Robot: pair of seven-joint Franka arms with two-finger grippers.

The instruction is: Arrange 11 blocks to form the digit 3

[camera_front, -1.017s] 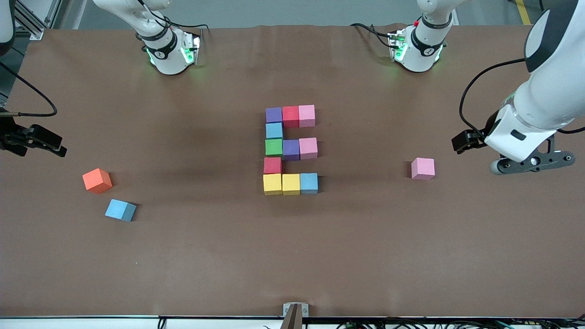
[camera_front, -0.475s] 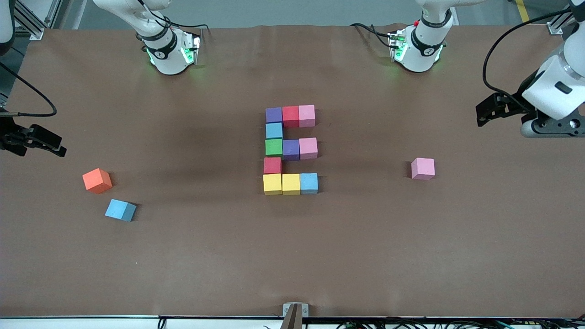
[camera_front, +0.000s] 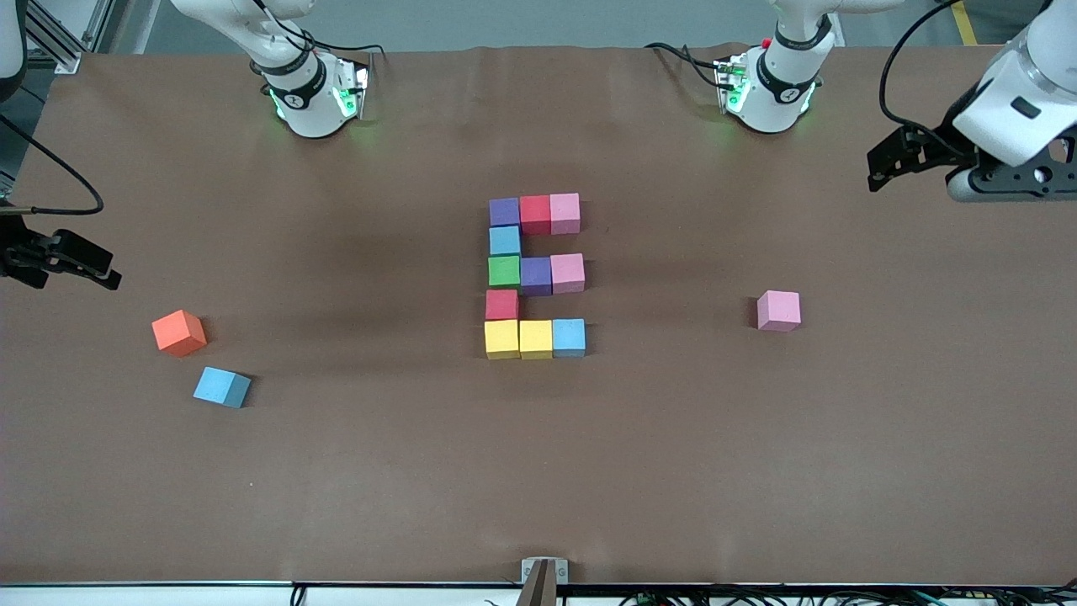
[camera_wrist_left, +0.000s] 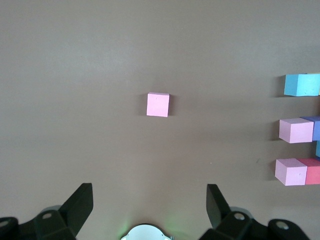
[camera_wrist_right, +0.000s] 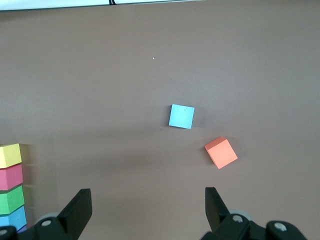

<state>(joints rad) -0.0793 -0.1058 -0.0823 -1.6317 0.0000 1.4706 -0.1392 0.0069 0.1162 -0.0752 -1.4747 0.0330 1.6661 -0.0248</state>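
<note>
Brown counter (camera_front: 336, 471) carries the digit 3 (camera_front: 535, 276) — eleven touching blocks; left gripper (camera_wrist_left: 148, 206) and right gripper (camera_wrist_right: 146, 207) hover, fingers spread, empty.

A: Where does the front view sit?
B: High, facing the arm bases, over the digit 3 (camera_front: 535, 276).
A: And the wrists?
B: Both look down; each catches the digit's edge.
</note>
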